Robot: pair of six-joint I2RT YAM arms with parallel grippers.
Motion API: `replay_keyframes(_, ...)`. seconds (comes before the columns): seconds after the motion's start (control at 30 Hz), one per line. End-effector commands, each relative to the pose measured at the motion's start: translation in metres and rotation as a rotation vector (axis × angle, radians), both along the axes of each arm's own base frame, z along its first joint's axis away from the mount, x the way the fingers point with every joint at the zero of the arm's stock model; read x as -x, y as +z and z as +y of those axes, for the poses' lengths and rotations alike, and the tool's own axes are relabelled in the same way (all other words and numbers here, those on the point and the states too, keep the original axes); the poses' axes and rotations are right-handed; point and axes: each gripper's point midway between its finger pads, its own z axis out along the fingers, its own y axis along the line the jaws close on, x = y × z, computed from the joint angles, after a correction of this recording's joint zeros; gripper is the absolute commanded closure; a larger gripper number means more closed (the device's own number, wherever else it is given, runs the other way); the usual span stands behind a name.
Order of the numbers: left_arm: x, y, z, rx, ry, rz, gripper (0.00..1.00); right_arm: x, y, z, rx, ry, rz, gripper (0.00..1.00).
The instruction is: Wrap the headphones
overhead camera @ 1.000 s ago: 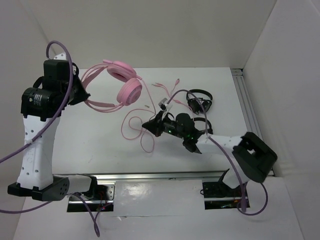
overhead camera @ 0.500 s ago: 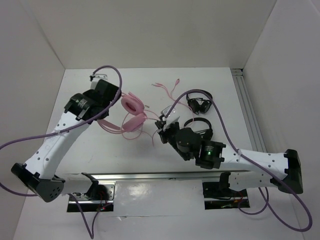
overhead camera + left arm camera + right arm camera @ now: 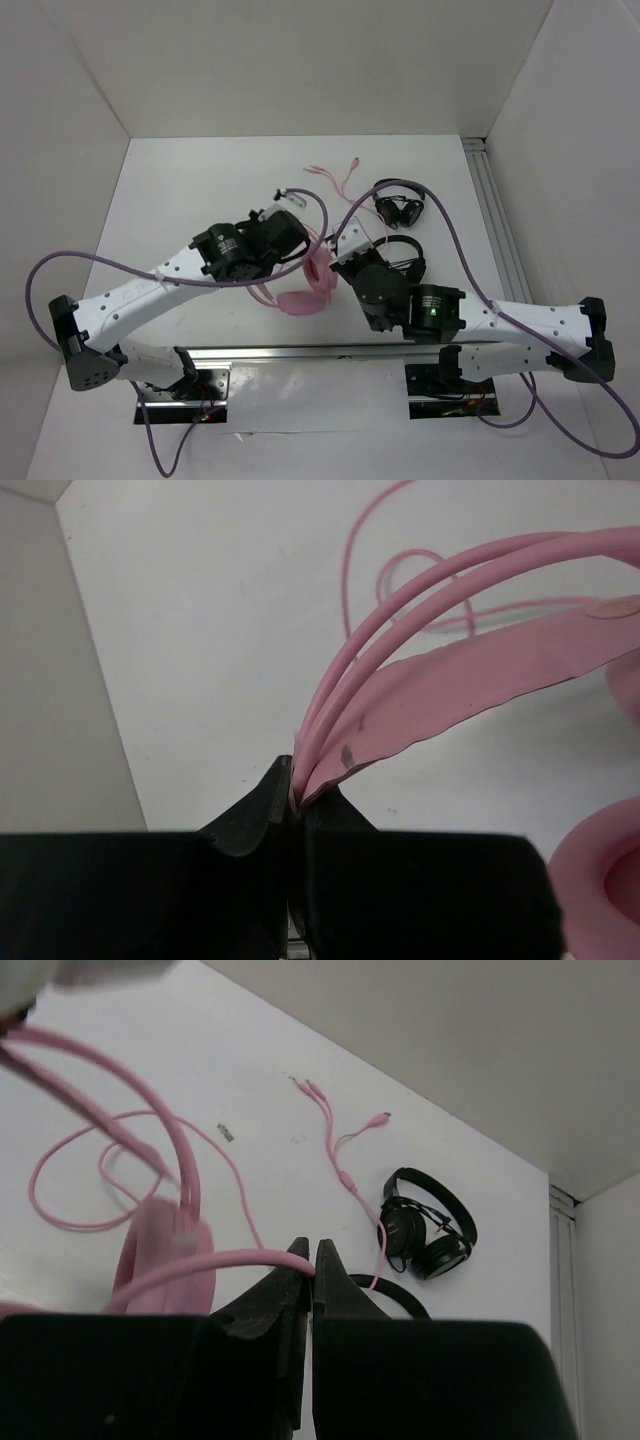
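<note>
My left hand (image 3: 293, 772) is clamped on the headband of the pink headphones (image 3: 302, 302), which hang mid-worktop (image 3: 180, 200) between the arms. My right hand (image 3: 308, 1252) pinches the cable (image 3: 232, 1257). Most of the cable trails loose, so I judge the wrapping barely begun.

The headphones (image 3: 305, 292) sit near the middle of the worktop (image 3: 180, 200), a little toward its near edge. The left gripper (image 3: 295, 780) is on their left and the right gripper (image 3: 311, 1257) on their right. Their cable (image 3: 341, 185) runs on toward the far edge. Just right of its end lies a small headset (image 3: 398, 210). A second small headset (image 3: 402, 258) lies nearer, beside the right arm.
</note>
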Motion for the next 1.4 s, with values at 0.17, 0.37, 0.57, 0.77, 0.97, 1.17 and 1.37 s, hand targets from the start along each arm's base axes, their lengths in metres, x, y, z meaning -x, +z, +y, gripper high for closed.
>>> replay_keyframes(0.17,0.034,0.004,-0.060,0.088,-0.296,0.036,1.00,0.002,0.033,-0.029,-0.046,-0.049,-0.042,1.00)
replay_keyframes(0.37,0.060,0.010,-0.079,0.195,-0.481,0.115,1.00,0.006,0.030,-0.016,-0.068,0.041,-0.037,0.96)
replay_keyframes(0.57,0.074,0.025,-0.092,0.273,-0.579,0.145,1.00,0.008,0.023,0.003,-0.073,0.130,-0.009,0.96)
replay_keyframes(0.77,0.083,0.057,-0.090,0.370,-0.633,0.092,1.00,-0.003,0.008,0.005,-0.117,0.188,0.022,0.96)
replay_keyframes(0.97,0.095,0.119,-0.083,0.541,-0.696,-0.038,1.00,-0.018,-0.002,0.019,-0.157,0.327,0.087,0.96)
replay_keyframes(1.17,0.103,0.151,-0.071,0.650,-0.687,-0.102,1.00,-0.004,0.023,0.061,-0.294,0.626,0.077,0.92)
replay_keyframes(1.37,0.102,0.172,-0.072,0.732,-0.661,-0.139,1.00,-0.007,0.032,0.095,-0.445,0.855,0.070,0.64)
